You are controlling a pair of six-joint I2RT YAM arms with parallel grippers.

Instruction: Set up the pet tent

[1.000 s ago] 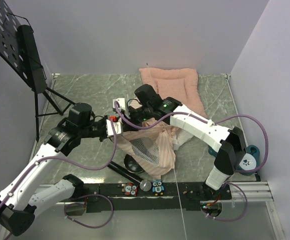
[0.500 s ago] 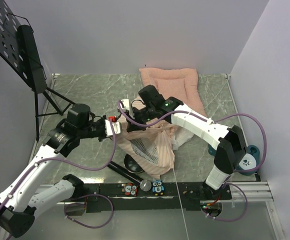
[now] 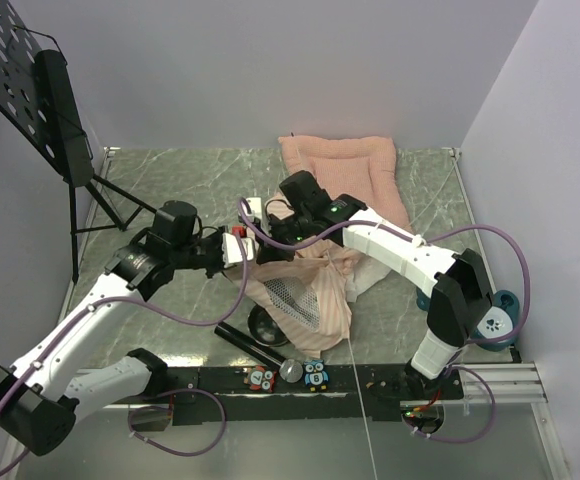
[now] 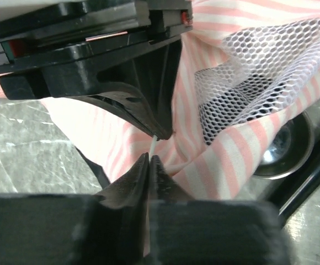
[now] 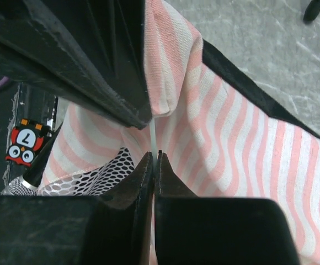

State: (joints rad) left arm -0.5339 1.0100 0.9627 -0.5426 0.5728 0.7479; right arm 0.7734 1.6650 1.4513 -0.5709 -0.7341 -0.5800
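The pet tent (image 3: 305,295) is a bunched pink-and-white striped heap with white mesh, mid-table. My left gripper (image 3: 240,248) and right gripper (image 3: 268,228) meet tip to tip above its left top edge. In the left wrist view my left gripper (image 4: 149,160) is shut on a thin white pole (image 4: 153,144) coming out of the striped fabric (image 4: 232,160). In the right wrist view my right gripper (image 5: 153,157) is shut on the same pole (image 5: 153,135), with striped fabric (image 5: 232,149) behind. Another pole length (image 3: 360,400) runs toward the near edge.
A plain pink quilted cushion (image 3: 345,165) lies at the back. A metal bowl (image 3: 267,325) and a black tube (image 3: 245,343) lie near the tent's front left. Owl figures (image 3: 315,373) stand on the near rail. A music stand (image 3: 40,90) stands at the far left.
My left arm has shifted slightly right and back, keeping its gripper beside the right gripper. The right gripper shifted slightly right and the tent's top edge bunched with it.
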